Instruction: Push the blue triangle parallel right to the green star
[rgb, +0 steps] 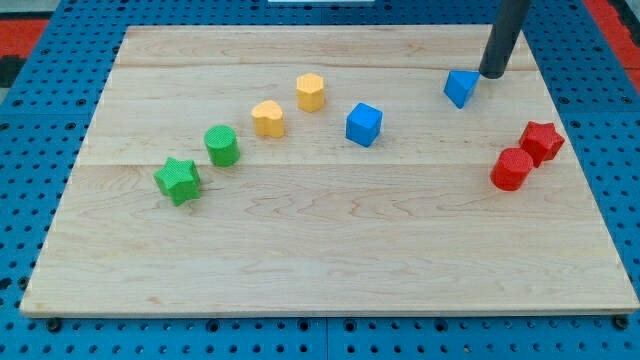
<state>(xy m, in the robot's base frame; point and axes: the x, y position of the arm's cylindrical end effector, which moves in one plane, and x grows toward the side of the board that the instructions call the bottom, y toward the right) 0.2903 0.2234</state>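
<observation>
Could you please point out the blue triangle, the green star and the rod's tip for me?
blue triangle (460, 87): camera view, on its top face.
green star (178, 180): camera view, on its top face.
my tip (492, 75): camera view, the rod's very end, just right of the blue triangle.

Wooden counter (330, 270) carries a green cylinder (221, 145), a blue cube (364, 124) at its three o'clock, two yellow blocks (267, 117) (310, 91) and two red blocks (512, 168) (541, 141).

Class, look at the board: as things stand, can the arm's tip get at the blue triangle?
Probably yes: my tip stands just to the view's right of the blue triangle, touching or nearly so, with no block between them.
</observation>
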